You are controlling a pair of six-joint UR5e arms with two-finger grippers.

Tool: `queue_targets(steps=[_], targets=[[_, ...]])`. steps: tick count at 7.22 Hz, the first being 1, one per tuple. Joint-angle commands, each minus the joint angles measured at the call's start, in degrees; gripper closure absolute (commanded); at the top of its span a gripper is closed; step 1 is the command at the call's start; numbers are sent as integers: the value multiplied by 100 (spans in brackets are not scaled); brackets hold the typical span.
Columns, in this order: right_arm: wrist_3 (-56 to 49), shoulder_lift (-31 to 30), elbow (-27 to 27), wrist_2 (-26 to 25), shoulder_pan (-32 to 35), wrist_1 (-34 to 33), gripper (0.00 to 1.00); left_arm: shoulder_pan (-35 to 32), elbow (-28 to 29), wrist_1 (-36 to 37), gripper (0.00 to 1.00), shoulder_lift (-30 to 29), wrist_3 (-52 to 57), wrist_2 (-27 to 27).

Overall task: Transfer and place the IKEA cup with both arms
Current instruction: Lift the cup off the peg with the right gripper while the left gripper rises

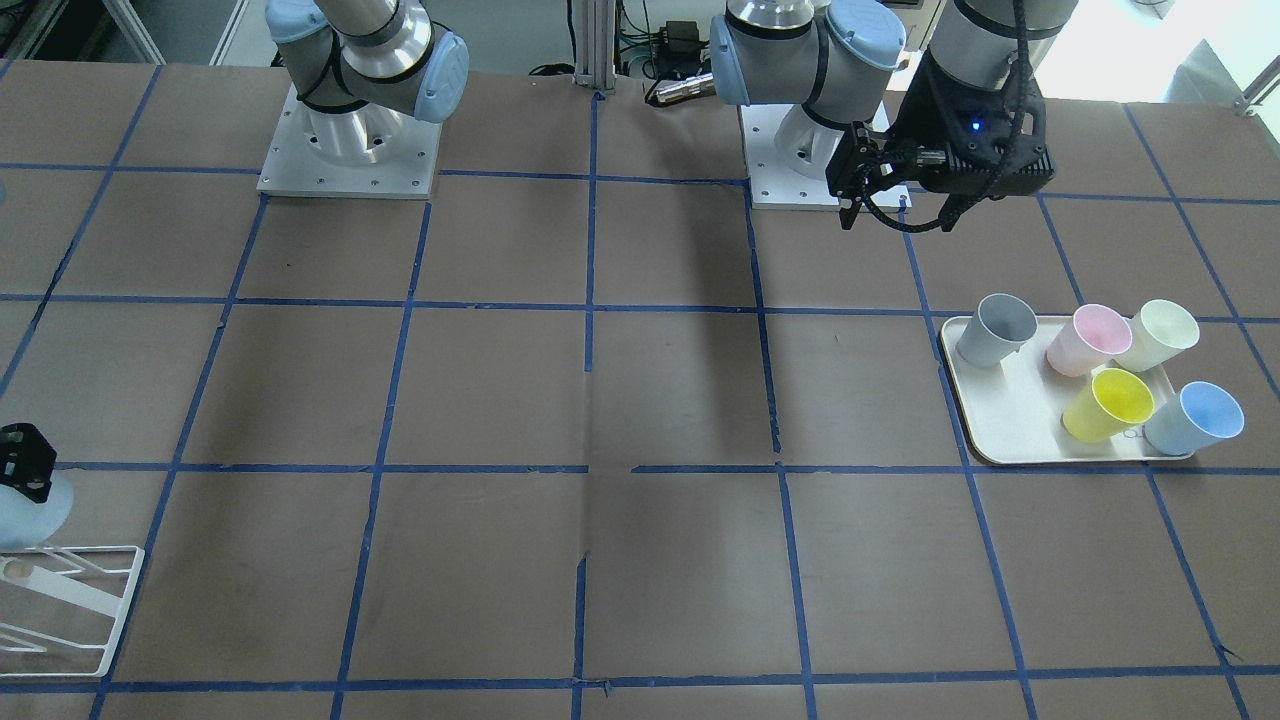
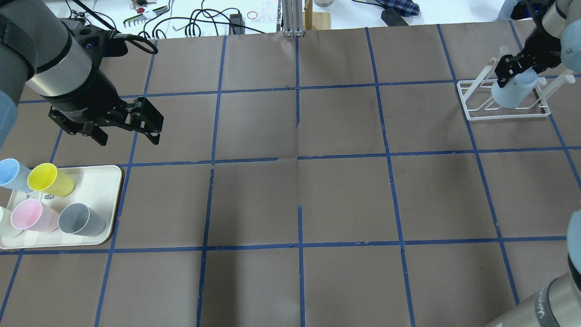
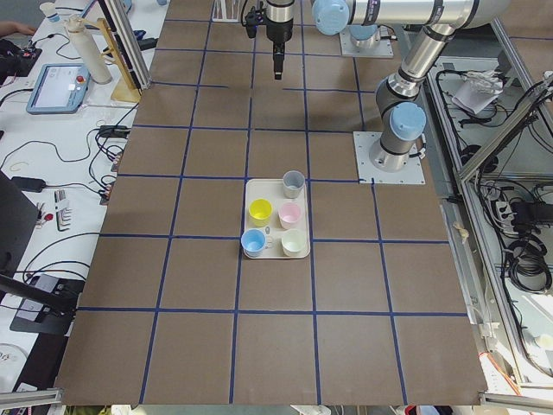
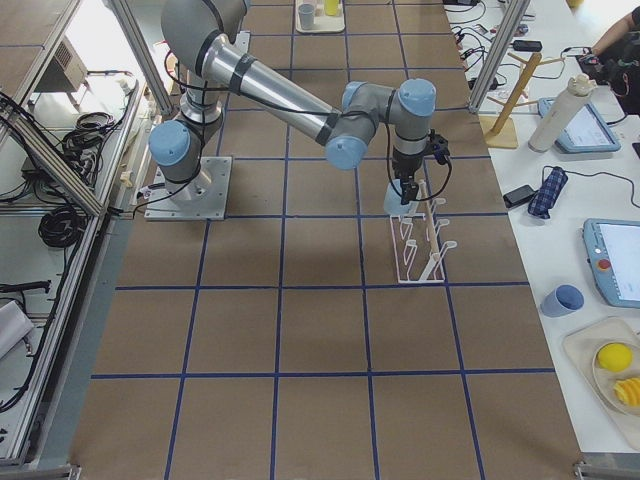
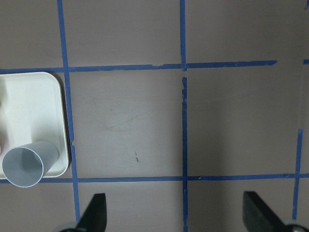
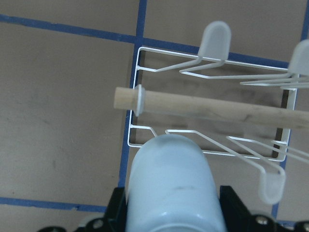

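My right gripper (image 2: 515, 75) is shut on a pale blue IKEA cup (image 2: 513, 93) and holds it over the white wire rack (image 2: 467, 97) at the far right. In the right wrist view the cup (image 6: 169, 188) sits between the black fingers, just short of the rack's wooden rod (image 6: 217, 108). In the front view the cup (image 1: 35, 510) is at the left edge. My left gripper (image 2: 125, 131) is open and empty above the table, beyond the tray. A second pale blue cup (image 2: 11, 175) lies on the tray (image 2: 106, 181).
The cream tray (image 1: 1000, 420) also holds a grey cup (image 1: 995, 330), a pink cup (image 1: 1088, 340), a cream cup (image 1: 1158, 335) and a yellow cup (image 1: 1108, 405). The grey cup (image 5: 26, 164) shows in the left wrist view. Both arm bases stand at the robot's table edge.
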Motion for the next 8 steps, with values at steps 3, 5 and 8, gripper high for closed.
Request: queue_targets(steps=[3, 5, 8], targets=[[140, -890, -78, 521, 259, 1426, 65, 18, -23, 202, 0, 3, -6, 18], [463, -900, -87, 1582, 269, 2566, 66, 0, -6, 169, 0, -14, 55, 53], [1156, -891, -96, 3620, 260, 4622, 67, -26, -41, 73, 0, 38, 29, 159]])
